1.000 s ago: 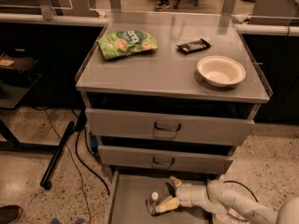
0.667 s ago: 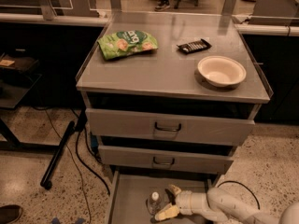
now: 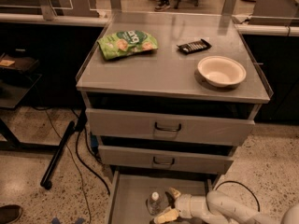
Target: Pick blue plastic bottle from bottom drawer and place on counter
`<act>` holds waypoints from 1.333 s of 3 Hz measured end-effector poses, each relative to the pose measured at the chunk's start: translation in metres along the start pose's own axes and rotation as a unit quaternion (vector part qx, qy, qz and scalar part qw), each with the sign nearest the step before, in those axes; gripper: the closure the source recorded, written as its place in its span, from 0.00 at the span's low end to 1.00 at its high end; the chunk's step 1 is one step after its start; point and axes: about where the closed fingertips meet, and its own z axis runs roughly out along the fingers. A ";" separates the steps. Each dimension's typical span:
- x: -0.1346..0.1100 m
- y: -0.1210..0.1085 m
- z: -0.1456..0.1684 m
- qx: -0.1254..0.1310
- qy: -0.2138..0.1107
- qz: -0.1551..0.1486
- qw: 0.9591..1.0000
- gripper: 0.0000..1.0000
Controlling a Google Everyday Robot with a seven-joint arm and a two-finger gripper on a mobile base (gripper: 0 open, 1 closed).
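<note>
The blue plastic bottle (image 3: 154, 203), small and clear with a white cap, stands upright in the open bottom drawer (image 3: 128, 192) near the frame's lower edge. My gripper (image 3: 168, 204) reaches in from the lower right, with one fingertip behind the bottle's right side and one in front of it. The fingers are spread on either side of the bottle and do not press on it. The counter (image 3: 163, 66) is the flat grey cabinet top above the two handled drawers.
On the counter lie a green snack bag (image 3: 127, 43), a dark snack bar (image 3: 194, 45) and a white bowl (image 3: 221, 71). Two closed handled drawers (image 3: 168, 127) sit above the open one. A black pole (image 3: 57, 154) and cables lie on the floor at left.
My gripper has slid mainly toward the drawer's front, still open beside the bottle. The bottle has not moved.
</note>
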 end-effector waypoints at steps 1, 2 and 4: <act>0.007 0.000 0.016 -0.013 -0.013 0.006 1.000 0.00; 0.010 -0.004 0.037 -0.025 -0.028 0.006 0.999 0.00; 0.008 -0.007 0.053 -0.035 -0.046 0.005 0.998 0.00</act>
